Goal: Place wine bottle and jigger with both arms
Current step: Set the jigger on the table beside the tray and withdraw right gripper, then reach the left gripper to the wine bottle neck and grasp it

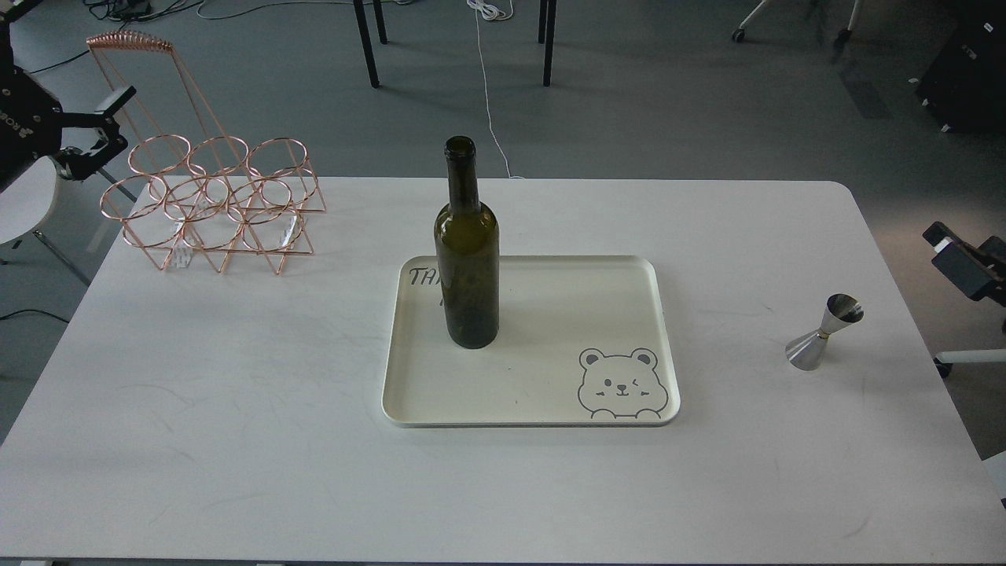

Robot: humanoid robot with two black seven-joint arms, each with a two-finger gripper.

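Fingers (110, 118) of the left arm hang spread apart, just left of the copper wire rack (212, 204). Well right of them, the wine bottle (467, 251) stands upright on the cream tray (550, 409). The jigger (825, 332) stands on the surface (236, 393), near the right arm's fingers (955, 255), whose spacing I cannot tell.

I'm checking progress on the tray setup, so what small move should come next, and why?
Probably bring the right gripper in toward the jigger. The wine bottle already stands upright on the tray, while the jigger sits on the table off the tray's right side, nearest that arm.
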